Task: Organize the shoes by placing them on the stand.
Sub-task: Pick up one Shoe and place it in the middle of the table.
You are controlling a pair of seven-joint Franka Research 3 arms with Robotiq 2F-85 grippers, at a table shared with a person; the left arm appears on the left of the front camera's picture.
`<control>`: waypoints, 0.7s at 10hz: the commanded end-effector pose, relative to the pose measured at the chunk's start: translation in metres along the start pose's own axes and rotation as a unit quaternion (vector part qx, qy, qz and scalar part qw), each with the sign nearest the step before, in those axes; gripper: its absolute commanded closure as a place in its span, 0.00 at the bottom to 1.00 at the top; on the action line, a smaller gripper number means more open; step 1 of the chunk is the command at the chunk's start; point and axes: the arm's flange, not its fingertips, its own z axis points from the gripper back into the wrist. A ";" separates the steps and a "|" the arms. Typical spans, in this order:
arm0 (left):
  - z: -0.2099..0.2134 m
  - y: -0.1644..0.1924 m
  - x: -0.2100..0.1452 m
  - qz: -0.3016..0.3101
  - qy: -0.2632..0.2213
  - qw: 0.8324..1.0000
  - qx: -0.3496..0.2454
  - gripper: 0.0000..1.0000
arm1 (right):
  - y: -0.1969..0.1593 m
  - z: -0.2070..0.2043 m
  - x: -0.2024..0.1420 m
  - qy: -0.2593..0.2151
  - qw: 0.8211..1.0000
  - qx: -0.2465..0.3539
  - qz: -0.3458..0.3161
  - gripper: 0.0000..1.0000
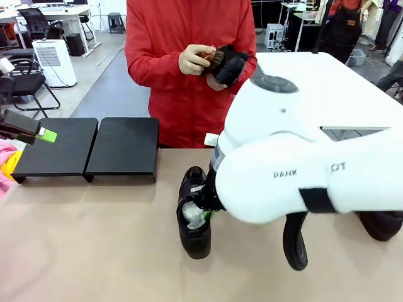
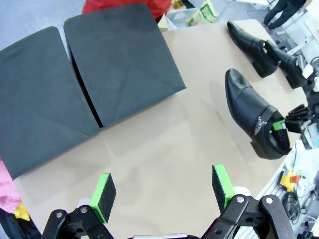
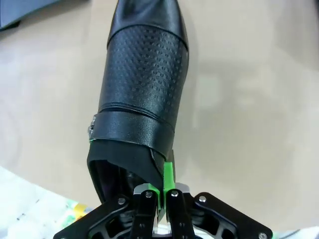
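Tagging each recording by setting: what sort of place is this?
Probably an open-plan lab or office. Desks and office chairs stand in the background, with a white floor appliance beside them. A white robot arm reaches over the table.
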 end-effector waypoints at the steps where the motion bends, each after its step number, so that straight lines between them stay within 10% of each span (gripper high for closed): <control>1: 0.000 0.001 0.000 -0.003 -0.006 1.000 -0.009 0.00 | 0.006 -0.012 -0.001 -0.024 0.999 0.023 -0.005 1.00; 5: 0.000 0.001 0.000 -0.003 -0.006 1.000 -0.009 0.00 | 0.010 -0.042 0.001 0.011 1.000 0.012 0.013 1.00; 7: 0.000 0.001 0.000 -0.003 -0.006 1.000 -0.009 0.00 | 0.005 -0.049 0.003 0.020 1.000 0.005 -0.014 0.71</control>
